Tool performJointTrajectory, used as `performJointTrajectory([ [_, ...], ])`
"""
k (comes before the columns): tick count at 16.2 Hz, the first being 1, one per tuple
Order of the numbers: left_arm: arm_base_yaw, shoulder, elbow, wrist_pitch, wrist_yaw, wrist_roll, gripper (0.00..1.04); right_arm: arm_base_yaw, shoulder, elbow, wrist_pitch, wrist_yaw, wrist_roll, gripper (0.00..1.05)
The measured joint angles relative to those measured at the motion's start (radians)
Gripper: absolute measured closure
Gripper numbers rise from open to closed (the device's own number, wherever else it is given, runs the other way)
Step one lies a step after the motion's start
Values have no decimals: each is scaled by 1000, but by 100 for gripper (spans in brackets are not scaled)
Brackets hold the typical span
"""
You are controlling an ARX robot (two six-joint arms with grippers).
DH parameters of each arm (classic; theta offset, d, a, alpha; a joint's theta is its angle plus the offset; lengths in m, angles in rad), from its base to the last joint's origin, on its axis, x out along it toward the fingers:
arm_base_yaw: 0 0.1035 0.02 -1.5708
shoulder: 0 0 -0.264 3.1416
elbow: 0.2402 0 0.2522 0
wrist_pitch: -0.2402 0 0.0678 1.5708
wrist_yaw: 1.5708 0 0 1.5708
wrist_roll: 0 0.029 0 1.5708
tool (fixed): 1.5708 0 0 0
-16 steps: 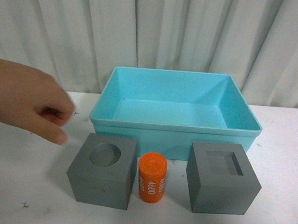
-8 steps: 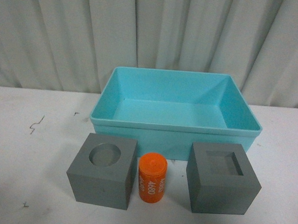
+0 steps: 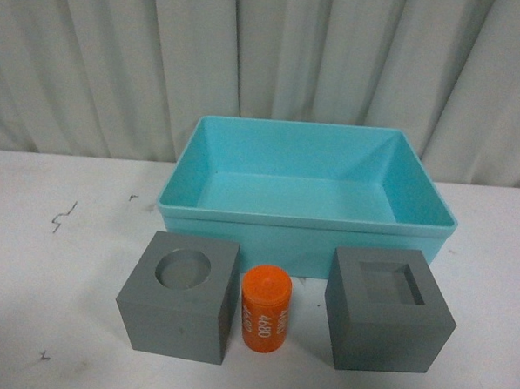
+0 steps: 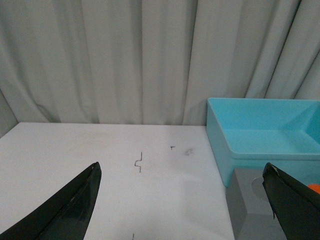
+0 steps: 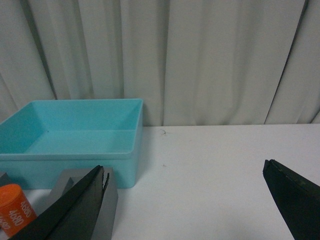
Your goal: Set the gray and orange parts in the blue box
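The blue box [image 3: 301, 245] stands open-topped and empty at the back of the white table. In front of it, in a row, are a gray cube with a round recess [image 3: 178, 317], an orange cylinder [image 3: 265, 310] with white digits, and a gray cube with a square recess [image 3: 386, 327]. Neither arm shows in the front view. My left gripper [image 4: 182, 167] is open over bare table left of the round-recess cube [image 4: 247, 210] and the box [image 4: 220, 145]. My right gripper [image 5: 185, 166] is open to the right of the square-recess cube [image 5: 111, 205], the cylinder [image 5: 12, 207] and the box [image 5: 75, 167].
A pale pleated curtain [image 3: 276, 56] hangs close behind the table. Small dark marks [image 3: 63, 215] dot the white tabletop [image 3: 47, 270] left of the box. Bare table lies on both sides of the row of parts.
A person's hand that reached in from the left a second ago has left the view. The box, cubes and cylinder have not moved.
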Motion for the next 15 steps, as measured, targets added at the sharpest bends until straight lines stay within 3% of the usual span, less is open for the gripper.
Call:
performJointTrajectory([
  [15,0,0,0,0,0,0,7,0,0,0,0,0,0,6],
])
